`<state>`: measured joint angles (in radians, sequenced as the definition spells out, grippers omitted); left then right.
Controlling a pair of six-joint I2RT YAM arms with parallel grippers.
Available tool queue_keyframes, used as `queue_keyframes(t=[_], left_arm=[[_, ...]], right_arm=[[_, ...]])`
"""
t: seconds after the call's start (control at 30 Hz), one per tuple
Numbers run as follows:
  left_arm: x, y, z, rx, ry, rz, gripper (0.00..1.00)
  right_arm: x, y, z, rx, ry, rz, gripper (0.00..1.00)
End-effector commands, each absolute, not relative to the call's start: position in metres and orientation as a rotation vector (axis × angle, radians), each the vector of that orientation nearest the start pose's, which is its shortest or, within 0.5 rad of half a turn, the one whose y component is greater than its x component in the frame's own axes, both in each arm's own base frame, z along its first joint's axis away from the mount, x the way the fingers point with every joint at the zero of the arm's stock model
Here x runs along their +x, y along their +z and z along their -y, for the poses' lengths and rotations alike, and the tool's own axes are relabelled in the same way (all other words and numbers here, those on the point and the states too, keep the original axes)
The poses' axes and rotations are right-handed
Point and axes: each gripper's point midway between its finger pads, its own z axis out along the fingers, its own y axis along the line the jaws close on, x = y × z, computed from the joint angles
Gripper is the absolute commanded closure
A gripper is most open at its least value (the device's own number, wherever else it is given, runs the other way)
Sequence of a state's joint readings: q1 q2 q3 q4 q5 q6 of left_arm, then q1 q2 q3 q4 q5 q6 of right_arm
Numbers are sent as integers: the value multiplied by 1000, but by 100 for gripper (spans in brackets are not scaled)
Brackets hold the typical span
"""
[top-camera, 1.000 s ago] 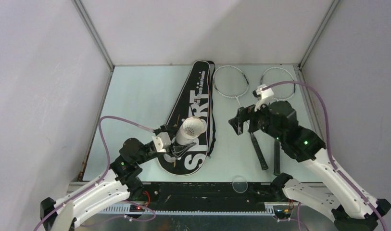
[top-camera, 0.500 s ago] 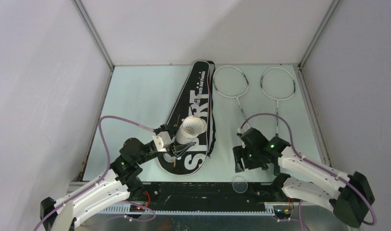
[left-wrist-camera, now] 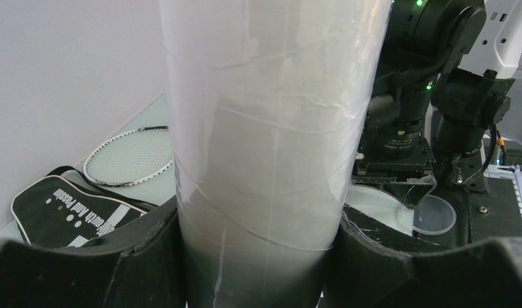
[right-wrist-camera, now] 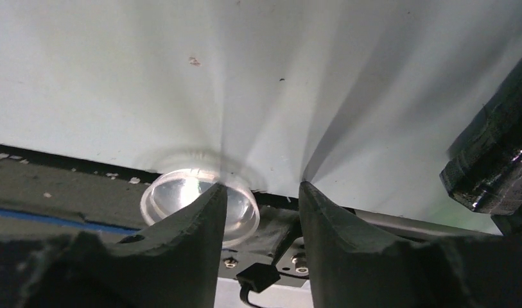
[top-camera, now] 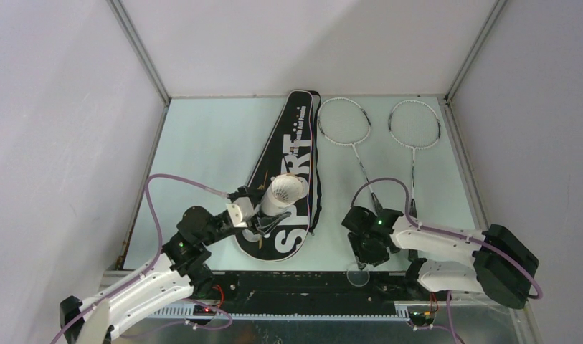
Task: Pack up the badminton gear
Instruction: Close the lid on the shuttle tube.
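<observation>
Seen from above, at seven o'clock, the left gripper (top-camera: 262, 219) clasps the white tube (top-camera: 285, 190) over the black SPORT bag (top-camera: 294, 147). Two rackets (top-camera: 343, 122) lie at one o'clock.

On the left wrist view, the tube fills the jaws; its contents are hidden.

On the right wrist view, the right gripper (right-wrist-camera: 261, 200) stands narrowly parted, holding nothing. One finger (right-wrist-camera: 195, 224) overlaps a clear lid (right-wrist-camera: 176, 191) at the edge of the table (right-wrist-camera: 258, 83).

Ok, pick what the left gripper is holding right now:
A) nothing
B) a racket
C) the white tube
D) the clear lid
C: in the left wrist view the tube stands clamped between the two fingers, and from above the left gripper holds it upright over the bag.
</observation>
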<state>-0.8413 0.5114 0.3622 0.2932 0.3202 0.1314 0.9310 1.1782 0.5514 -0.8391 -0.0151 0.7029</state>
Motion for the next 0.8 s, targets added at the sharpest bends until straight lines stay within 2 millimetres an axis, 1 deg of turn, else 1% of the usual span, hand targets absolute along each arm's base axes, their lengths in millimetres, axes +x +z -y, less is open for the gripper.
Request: queue_keyframes(t=[0.0,0.07,0.1,0.17,0.23,0.27,0.33,0.37,0.4,0.5,0.57,0.67,0.77], left_arm=[[154,259,245,939,-794,-1182,48],[155,259,246,937,-792,-1186,48],[155,258,246,938,-793,-1188,48],[155,259,247,940,-794,-1188,48],[156,259,247,942,-795,-1191,48],[156,259,247,942,-795,-1192,48],[155,260,247,944,-792,-1193,48],[155,260,246,945,-790,-1193,48],[155,260,246,945,-788,-1193,48],[155,262,244,939,-782,-1186,48],[155,262,244,936,-782,-1181,48],[156,262,245,935,-784,-1181,48],[157,259,247,944,-784,-1194,48]], right_arm=[[74,7,-133,-314,23,-3009,58],[76,7,-133,-296,6,-3000,65],[77,7,-134,-286,3,-2993,67],[84,8,-135,-242,-1,-2966,73],[92,8,-142,-199,40,-2944,80],[96,8,-148,-190,75,-2926,82],[100,9,-153,-190,105,-2910,89],[101,9,-154,-198,110,-2906,96],[103,11,-154,-196,121,-2900,99],[104,19,-158,-235,178,-2881,100],[109,31,-161,-230,237,-2827,100],[120,43,-161,-198,285,-2765,100],[135,68,-164,-209,378,-2662,100]])
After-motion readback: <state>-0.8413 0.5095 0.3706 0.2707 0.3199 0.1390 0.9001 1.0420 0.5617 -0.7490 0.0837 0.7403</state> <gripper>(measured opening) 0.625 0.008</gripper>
